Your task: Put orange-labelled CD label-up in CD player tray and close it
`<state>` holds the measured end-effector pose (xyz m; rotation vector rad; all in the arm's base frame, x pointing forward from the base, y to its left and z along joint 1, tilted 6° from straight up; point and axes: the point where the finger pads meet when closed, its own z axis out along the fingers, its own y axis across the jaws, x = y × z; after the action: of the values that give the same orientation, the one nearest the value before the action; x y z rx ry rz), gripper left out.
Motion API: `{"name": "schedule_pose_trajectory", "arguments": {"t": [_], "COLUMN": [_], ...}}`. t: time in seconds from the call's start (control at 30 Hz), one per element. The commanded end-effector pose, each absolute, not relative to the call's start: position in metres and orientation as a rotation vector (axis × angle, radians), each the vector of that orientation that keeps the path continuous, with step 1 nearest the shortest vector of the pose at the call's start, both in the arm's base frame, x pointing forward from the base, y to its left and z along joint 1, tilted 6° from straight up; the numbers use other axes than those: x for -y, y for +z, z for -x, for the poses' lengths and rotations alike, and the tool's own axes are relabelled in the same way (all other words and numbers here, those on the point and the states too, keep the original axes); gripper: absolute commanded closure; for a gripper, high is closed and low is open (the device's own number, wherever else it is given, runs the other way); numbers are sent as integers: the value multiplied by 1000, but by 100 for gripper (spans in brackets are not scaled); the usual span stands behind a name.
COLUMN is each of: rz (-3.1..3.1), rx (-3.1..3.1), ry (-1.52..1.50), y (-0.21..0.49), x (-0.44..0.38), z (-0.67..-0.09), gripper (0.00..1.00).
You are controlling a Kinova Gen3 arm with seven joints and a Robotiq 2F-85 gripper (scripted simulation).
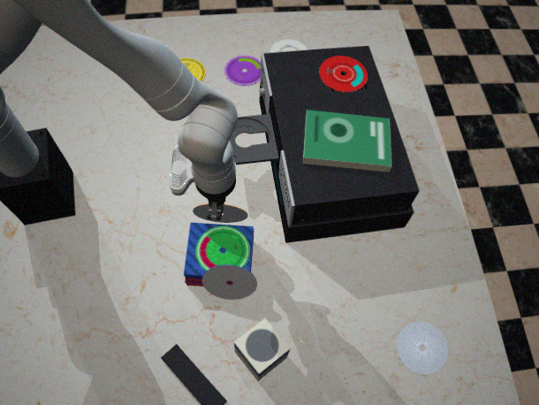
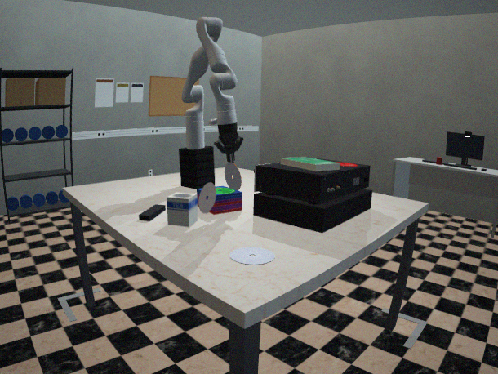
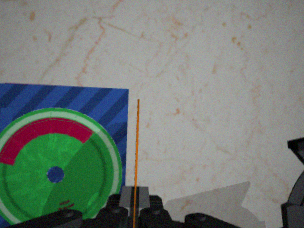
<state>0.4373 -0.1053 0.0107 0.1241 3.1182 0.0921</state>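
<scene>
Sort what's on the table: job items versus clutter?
Job: gripper, shut on the orange-edged CD hanging vertically; CD player; its open tray.
Clutter: green CD on blue case; grey disc leaning there; red CD and green case on the player; purple CD; yellow CD; white disc; box; black bar.
</scene>
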Motion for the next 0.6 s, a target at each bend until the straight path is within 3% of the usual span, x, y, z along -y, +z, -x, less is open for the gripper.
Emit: {"name": "schedule_pose_trajectory", "arguments": {"t": [0.0,0.57], "rz": [-121,-121], "rx": [-3109,-3109], "ry": [89,89], "y": [22,58], "x": [105,101], "z": [-440,-439], "gripper": [89,89]}}
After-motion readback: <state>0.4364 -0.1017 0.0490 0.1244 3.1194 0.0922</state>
